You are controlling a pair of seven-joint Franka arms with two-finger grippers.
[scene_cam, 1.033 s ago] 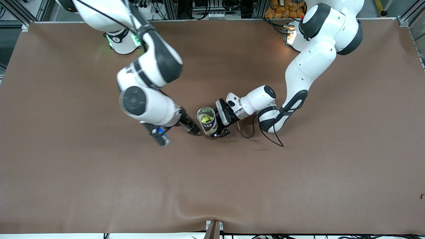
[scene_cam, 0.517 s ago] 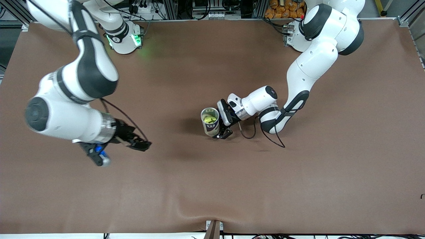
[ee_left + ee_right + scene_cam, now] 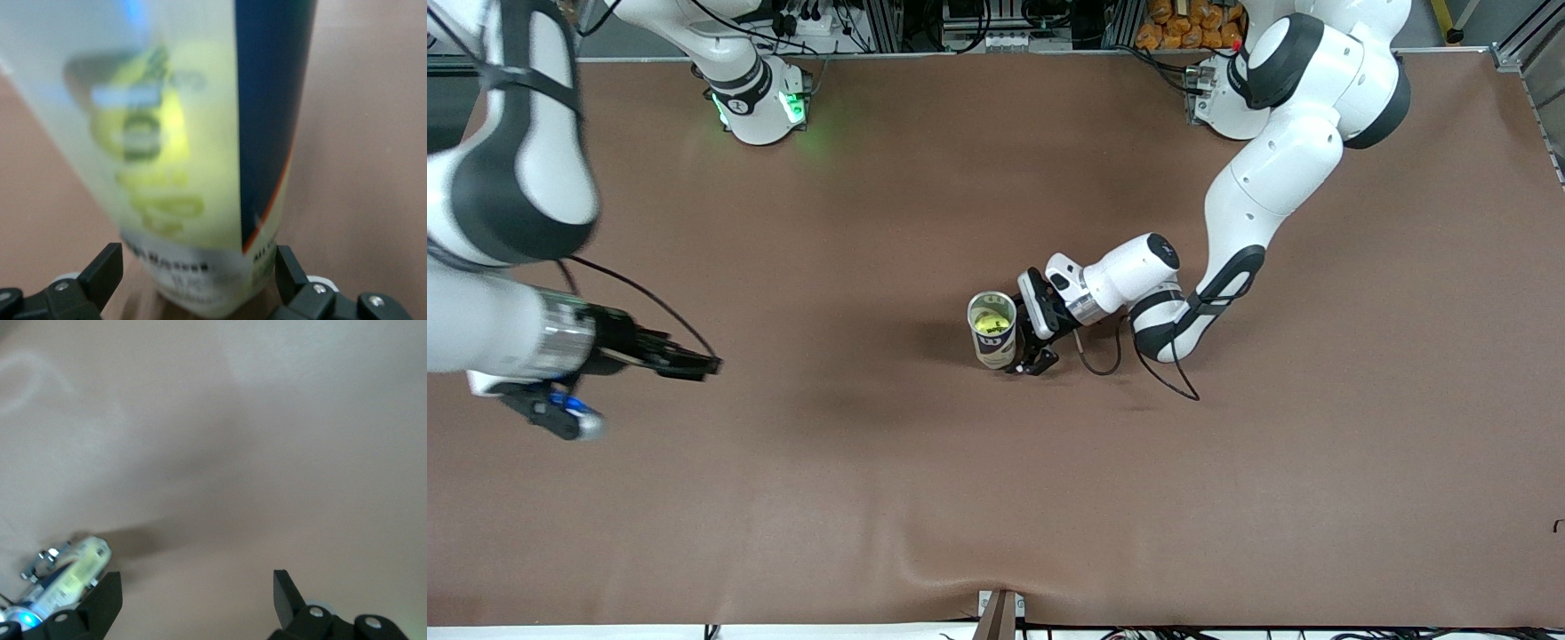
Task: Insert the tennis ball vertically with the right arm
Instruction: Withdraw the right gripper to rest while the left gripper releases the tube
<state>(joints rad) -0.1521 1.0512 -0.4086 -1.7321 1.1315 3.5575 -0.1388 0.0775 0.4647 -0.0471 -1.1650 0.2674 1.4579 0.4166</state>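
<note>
ball [image 3: 989, 324] sits in upright can [image 3: 993, 331] | left gripper [image 3: 1033, 342] jaws spread around can: back off straight, no nudge | right gripper [image 3: 694, 363] jaws spread, empty over surface [image 3: 996, 498]

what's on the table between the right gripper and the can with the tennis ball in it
Nothing: in the front view only bare brown table lies between the open right gripper and the can holding the tennis ball.

A yellow-green felt tennis ball [image 3: 988, 324] sits inside an upright clear plastic tube can [image 3: 993, 331], which stands between the left arm's spread jaws.
</note>
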